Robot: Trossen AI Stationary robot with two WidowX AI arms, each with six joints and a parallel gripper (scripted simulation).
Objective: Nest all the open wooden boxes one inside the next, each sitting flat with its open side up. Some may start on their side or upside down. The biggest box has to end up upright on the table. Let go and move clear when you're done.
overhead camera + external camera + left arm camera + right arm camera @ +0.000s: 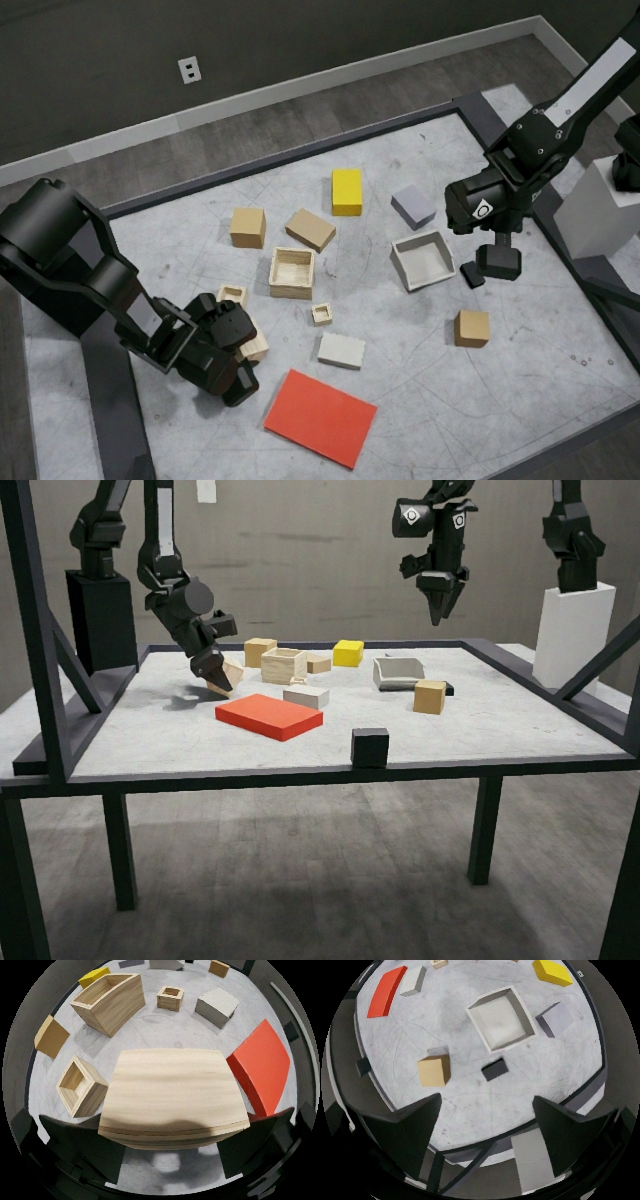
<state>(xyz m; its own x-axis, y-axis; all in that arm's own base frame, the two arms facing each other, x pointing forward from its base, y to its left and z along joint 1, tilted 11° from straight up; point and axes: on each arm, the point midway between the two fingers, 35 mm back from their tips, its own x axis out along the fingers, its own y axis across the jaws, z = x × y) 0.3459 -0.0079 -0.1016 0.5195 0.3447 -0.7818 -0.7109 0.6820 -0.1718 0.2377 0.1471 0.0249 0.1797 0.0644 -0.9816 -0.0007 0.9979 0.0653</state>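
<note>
My left gripper (217, 678) is shut on a light wooden box (253, 346), held tilted just above the table's left side; in the left wrist view the box (170, 1096) shows a closed face between the fingers. The biggest open wooden box (292, 272) stands upright mid-table. A small open wooden box (232, 294) sits upright beside my left gripper. A tiny open wooden box (322, 313) sits upright right of it. My right gripper (439, 611) is open and empty, high above the table's right side.
A white open tray (422, 259) and a small black block (471, 273) lie below my right gripper. A red slab (320, 417), white block (341, 350), yellow block (346, 191), grey block (413, 206) and three tan blocks (471, 328) are scattered around.
</note>
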